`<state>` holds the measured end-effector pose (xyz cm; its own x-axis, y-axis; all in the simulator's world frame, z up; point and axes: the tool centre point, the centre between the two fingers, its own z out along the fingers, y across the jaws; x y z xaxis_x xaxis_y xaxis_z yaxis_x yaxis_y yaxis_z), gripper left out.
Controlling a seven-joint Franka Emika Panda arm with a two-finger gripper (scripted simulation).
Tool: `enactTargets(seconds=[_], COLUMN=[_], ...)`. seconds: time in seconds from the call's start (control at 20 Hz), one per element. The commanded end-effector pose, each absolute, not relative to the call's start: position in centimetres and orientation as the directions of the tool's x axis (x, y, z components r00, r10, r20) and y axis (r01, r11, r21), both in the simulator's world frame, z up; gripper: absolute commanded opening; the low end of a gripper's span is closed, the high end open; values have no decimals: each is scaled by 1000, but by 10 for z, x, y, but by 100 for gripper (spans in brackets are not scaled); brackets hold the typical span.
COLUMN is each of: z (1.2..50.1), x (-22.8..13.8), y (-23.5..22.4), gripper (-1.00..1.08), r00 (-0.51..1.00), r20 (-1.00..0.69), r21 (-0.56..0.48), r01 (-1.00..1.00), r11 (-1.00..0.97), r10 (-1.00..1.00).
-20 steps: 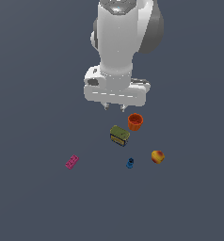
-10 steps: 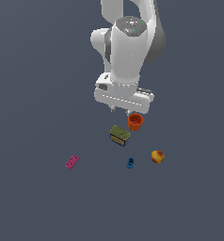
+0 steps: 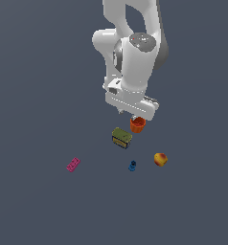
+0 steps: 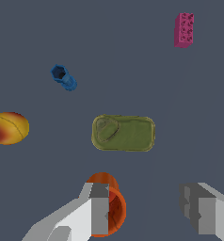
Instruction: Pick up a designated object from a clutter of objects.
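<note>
The designated object is a small orange cup, standing upright just behind the olive-green box. My gripper hangs open right above the cup. In the wrist view one finger covers part of the cup's rim while the other finger is well off to its side, so the cup is not centred between them. The rest of the clutter is a yellow-red fruit, a tiny blue piece and a flat pink brick.
All items lie on a plain dark grey floor. The olive box sits close in front of the cup. The fruit and the blue piece are nearer the camera in the exterior view, the pink brick farther toward the exterior view's left.
The arm has swung toward the exterior view's right and come down, bringing the open gripper from above the box to just over the orange cup. The objects have not moved.
</note>
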<state>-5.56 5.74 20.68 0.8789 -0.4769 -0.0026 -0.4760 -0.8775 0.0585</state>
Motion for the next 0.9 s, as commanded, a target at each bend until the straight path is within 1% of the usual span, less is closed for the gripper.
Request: enactTargets(seconds=[0.0, 0.85], z=[198, 144], x=[-62, -111], y=[63, 99], gripper=[28, 28], r00=[857, 676], r20=[3, 36], r21=[62, 72], r01=[-515, -736], r11=[-855, -673], r10=[-515, -736])
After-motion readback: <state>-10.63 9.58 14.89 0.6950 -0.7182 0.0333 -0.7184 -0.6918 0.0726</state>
